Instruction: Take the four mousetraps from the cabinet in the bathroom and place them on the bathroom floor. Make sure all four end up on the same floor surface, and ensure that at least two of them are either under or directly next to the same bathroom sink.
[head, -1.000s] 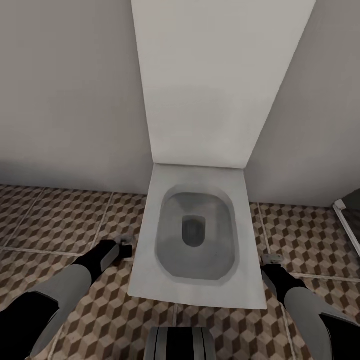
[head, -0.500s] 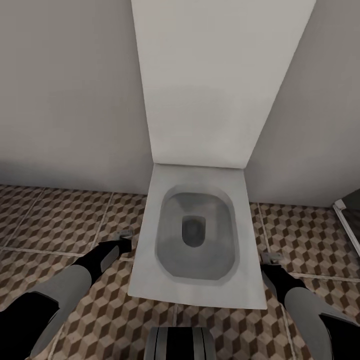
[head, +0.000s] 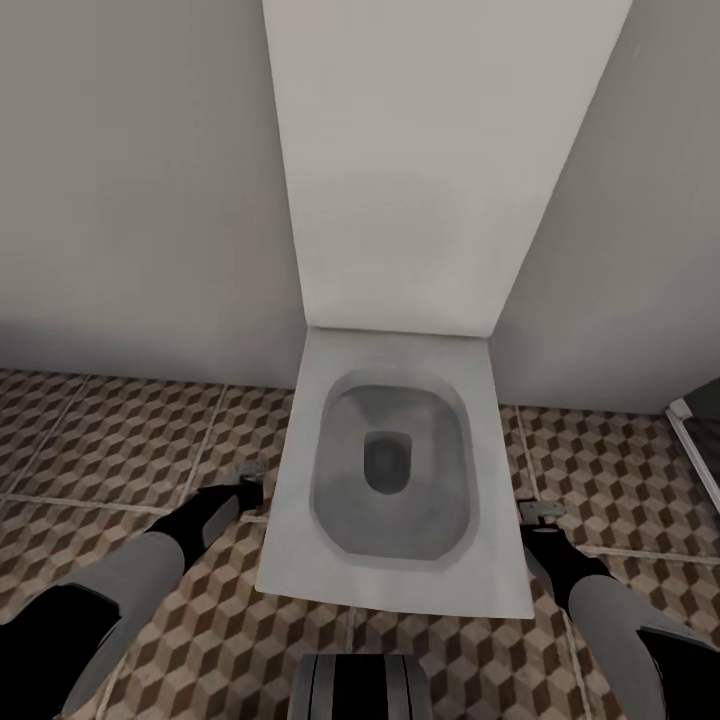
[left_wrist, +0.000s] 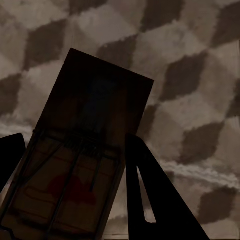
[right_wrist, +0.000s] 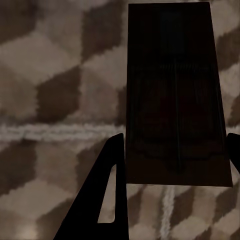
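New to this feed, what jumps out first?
A white toilet with its lid up sits dead centre in the head view, on the cube-patterned floor. Either side of it, each gripper holds a mousetrap between its fingers: left gripper with the left trap, red mark showing, and right gripper with the right trap, seen dark.

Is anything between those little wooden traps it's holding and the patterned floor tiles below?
Nothing visible does. The tan wooden mousetrap in the left gripper and the dark one in the right gripper have only the cube-patterned tile floor beyond them.
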